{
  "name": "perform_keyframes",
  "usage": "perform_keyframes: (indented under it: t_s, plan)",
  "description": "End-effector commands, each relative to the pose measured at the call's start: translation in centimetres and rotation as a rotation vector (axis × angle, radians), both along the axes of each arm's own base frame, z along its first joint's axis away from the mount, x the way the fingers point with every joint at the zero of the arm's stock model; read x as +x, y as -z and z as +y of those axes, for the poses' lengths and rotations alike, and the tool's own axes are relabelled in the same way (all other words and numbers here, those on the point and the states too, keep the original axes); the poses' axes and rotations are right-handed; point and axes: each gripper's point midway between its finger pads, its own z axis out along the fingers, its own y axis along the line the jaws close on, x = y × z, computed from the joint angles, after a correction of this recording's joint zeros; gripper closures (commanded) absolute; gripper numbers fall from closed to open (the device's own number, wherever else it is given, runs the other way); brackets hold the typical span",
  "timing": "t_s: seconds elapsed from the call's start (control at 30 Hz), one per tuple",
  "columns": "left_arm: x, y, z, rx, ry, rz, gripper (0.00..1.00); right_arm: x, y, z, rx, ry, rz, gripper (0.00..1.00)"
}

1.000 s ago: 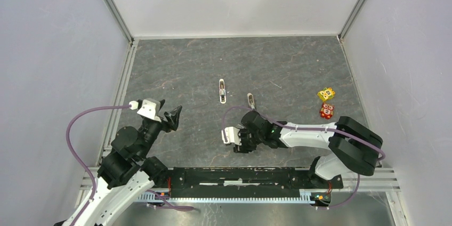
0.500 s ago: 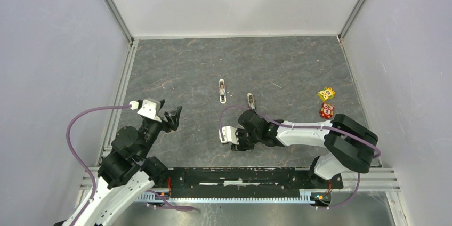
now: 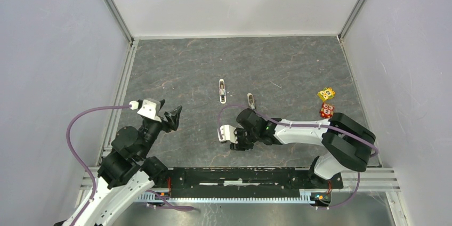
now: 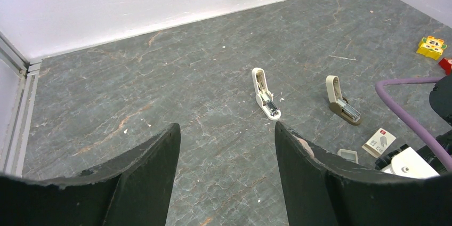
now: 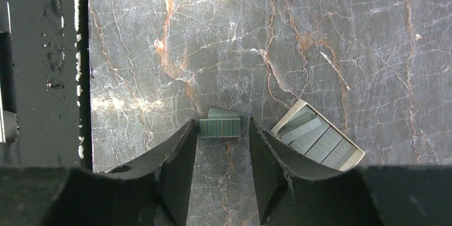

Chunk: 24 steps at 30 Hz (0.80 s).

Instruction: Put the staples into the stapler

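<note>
top: overhead, whole table (image 3: 181, 61) | left wrist: low, oblique | right wrist: downward, close

A dark grey marbled desk (image 3: 176, 61), veined with rust, lies under even light, boxed by plain pale walls (image 3: 234, 2) and aluminium corner posts (image 3: 109, 2).

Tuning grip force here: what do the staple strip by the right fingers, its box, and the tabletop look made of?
Staple strip: metal, dull grey-green sheen, fine ribbing. Box: probably thin cardboard or plastic, matte cream rim. Tabletop: stone-look, grey with rusty veins, glossy glare; possibly a printed laminate.
</note>
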Motion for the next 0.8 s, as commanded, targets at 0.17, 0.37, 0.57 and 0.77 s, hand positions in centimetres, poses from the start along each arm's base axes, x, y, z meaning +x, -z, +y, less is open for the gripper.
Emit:
perform_keyframes:
  t_s: [0.17, 0.37, 0.57, 0.77]
  plan:
    - [0.3, -0.8, 0.4, 0.030, -0.017, -0.046, 0.28, 0.5, 0.0, 0.0, -0.029, 0.019, 0.018, 0.56]
    - [0.3, -0.8, 0.4, 0.031, -0.019, -0.045, 0.28, 0.7, -0.5, -0.1, -0.028, 0.017, 0.002, 0.62]
    - [0.4, -0.8, 0.4, 0.033, -0.020, -0.044, 0.28, 1.1, -1.8, 0.0, 0.003, 0.018, -0.035, 0.64]
    - [0.4, -0.7, 0.4, 0.032, -0.022, -0.044, 0.28, 1.3, -2.9, 0.1, 0.024, 0.014, -0.060, 0.64]
